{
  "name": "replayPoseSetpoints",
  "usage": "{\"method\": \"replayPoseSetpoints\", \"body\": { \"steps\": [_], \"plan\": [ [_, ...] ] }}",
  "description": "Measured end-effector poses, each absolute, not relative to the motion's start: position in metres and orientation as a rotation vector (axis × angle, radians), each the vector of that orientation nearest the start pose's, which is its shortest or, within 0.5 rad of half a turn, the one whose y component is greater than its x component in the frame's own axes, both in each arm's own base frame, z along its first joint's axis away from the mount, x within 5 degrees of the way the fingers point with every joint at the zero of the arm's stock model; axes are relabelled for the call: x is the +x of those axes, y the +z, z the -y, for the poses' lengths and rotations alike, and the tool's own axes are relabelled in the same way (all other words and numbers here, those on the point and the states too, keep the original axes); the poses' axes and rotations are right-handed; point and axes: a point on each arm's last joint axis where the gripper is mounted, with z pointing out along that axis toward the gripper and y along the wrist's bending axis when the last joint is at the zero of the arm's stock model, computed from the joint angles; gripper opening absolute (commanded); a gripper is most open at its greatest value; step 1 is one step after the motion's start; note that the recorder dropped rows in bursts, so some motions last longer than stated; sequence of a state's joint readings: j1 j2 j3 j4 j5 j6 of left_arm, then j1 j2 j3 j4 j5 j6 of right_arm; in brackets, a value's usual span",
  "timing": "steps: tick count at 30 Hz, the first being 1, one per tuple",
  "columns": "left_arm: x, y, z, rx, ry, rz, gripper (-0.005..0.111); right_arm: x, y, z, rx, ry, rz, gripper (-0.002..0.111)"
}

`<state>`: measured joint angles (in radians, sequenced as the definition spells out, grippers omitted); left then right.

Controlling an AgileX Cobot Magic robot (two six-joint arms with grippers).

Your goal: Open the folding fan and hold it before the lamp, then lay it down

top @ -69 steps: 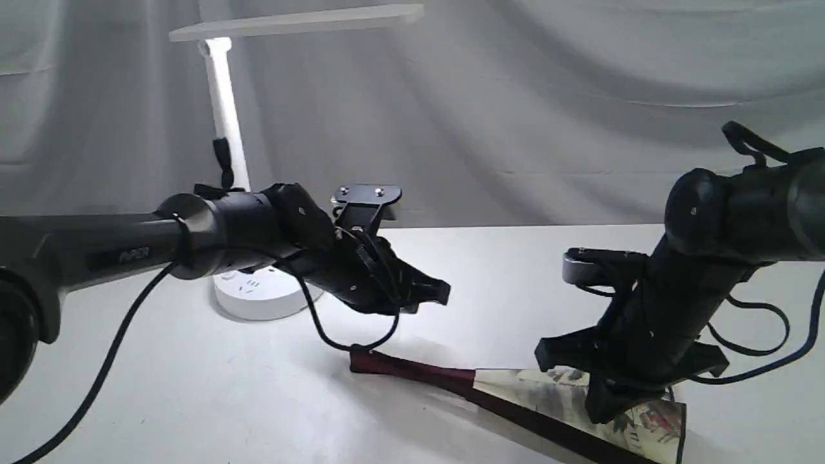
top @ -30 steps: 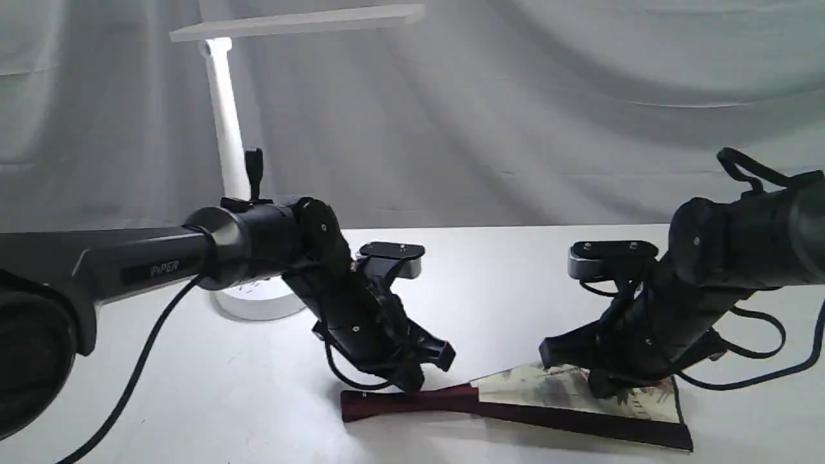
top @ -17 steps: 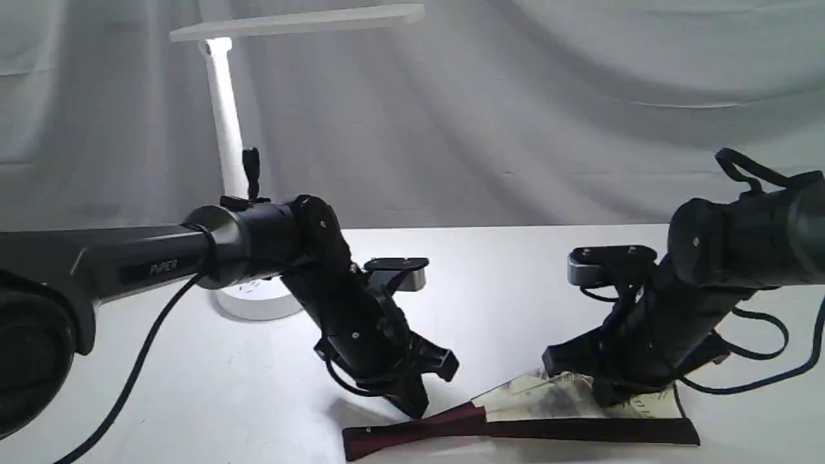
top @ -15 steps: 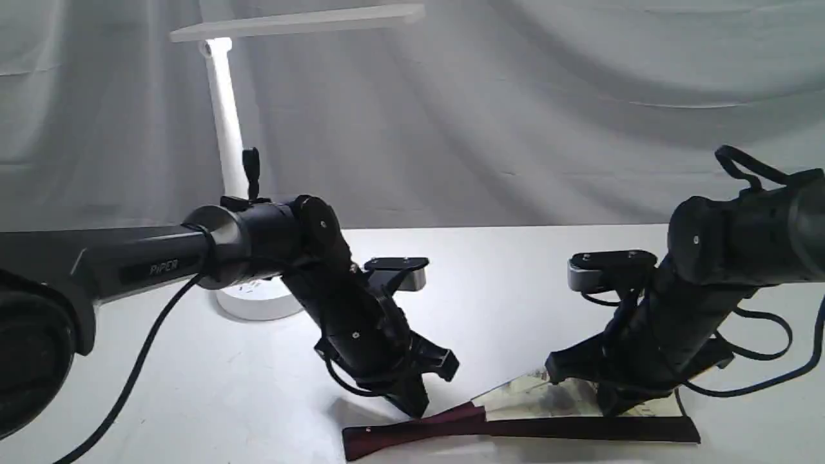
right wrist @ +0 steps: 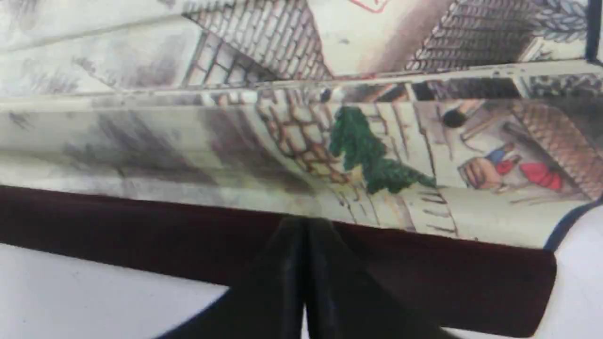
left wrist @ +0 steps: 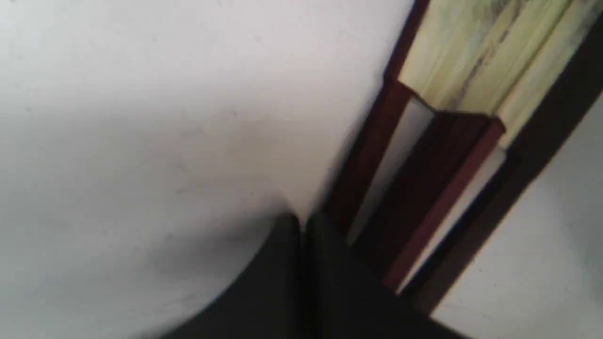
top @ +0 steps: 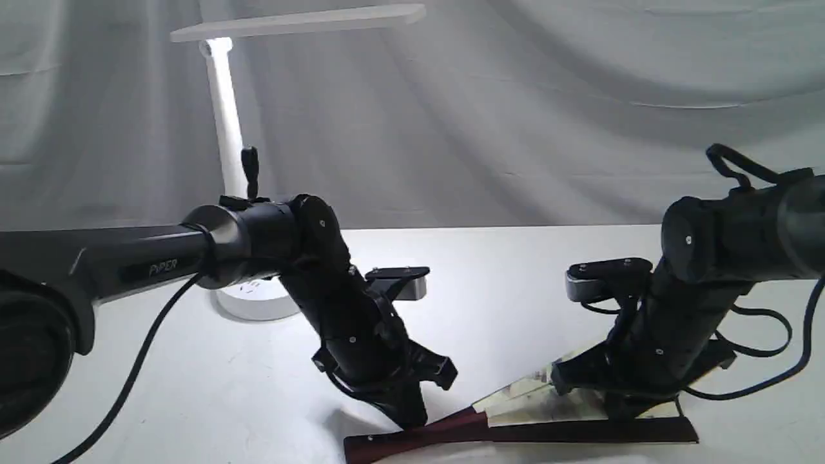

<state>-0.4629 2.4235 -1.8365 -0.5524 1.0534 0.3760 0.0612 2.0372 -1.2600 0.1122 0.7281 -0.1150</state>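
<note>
A smooth white matte tabletop [top: 509,270] lies under the left pincer [top: 410,417] and the right pincer [top: 620,410]. Behind both hangs a pale grey cloth backdrop [top: 554,109], draped in broad soft folds across the whole width. The table is brightest between the two pincers and a little behind them. A soft shadow lies just beside the left pincer.

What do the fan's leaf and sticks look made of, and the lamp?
Fan leaf: matte paper, judging by its sharp pleats and painted village scene. Sticks: dark maroon, likely lacquered wood. Lamp: smooth white, probably plastic.
</note>
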Motion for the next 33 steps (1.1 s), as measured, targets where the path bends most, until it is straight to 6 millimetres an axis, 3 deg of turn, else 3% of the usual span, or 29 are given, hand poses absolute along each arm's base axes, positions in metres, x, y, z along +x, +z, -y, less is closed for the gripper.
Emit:
{"method": "replayPoseSetpoints", "body": {
  "steps": [12, 21, 33],
  "plan": [
    [0.400, 0.099, 0.253, 0.884, -0.799, -2.975, 0.000, 0.399, 0.118, -0.028, -0.161, 0.053, -2.831, 0.000],
    [0.375, 0.100, 0.287, 1.025, -0.807, -2.966, 0.000, 0.406, 0.115, -0.026, -0.163, 0.036, -2.764, 0.000],
    [0.370, 0.103, 0.301, 0.897, -0.936, -2.969, 0.000, 0.421, 0.110, -0.030, -0.035, 0.110, -2.669, 0.000]
  ]
}}
